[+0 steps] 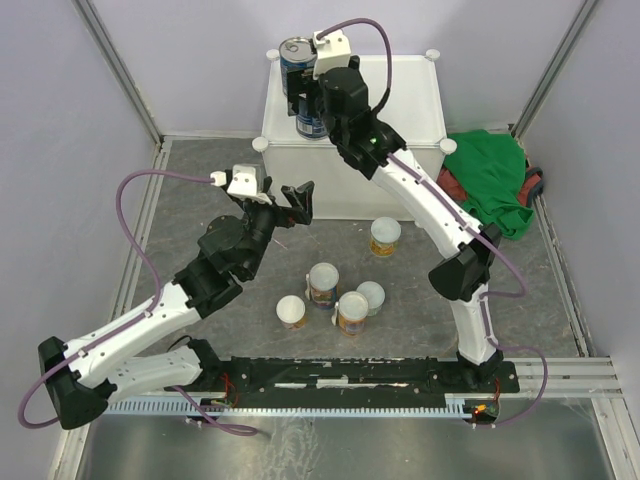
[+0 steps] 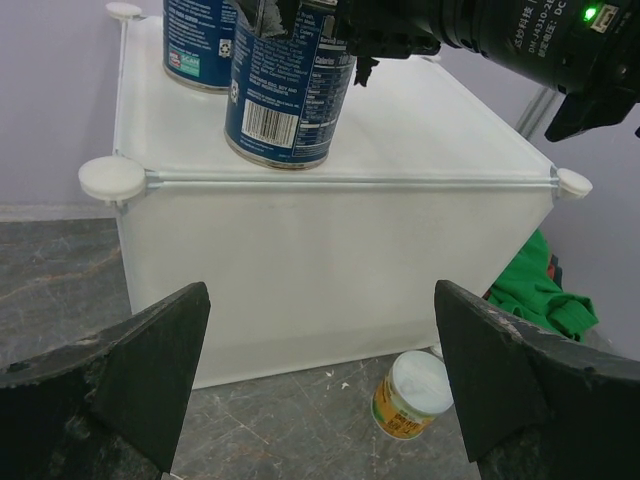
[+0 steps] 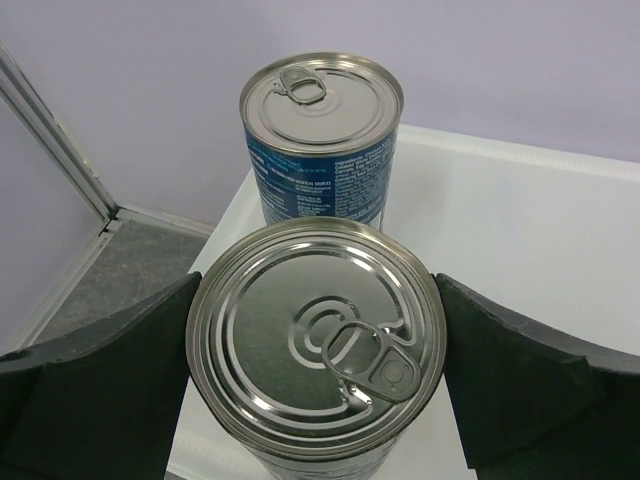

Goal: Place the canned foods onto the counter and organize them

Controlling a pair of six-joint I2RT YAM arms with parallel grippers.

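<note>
Right jaws: spread wide astride blue can (image 3: 315, 340) standing at counter (image 3: 520, 220) edge | left jaws: wide, empty | step: releasing this can | next: lift straight up, fetch yellow cans (image 1: 323, 283) from floor (image 1: 200, 180).

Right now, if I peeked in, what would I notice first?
Two dark blue cans with silver pull-tab tops stand on the left part of the big white box-shaped counter, and the right arm's open hand straddles the nearer one. Five small yellow-labelled cans with pale lids sit on the grey floor in front of it.
</note>
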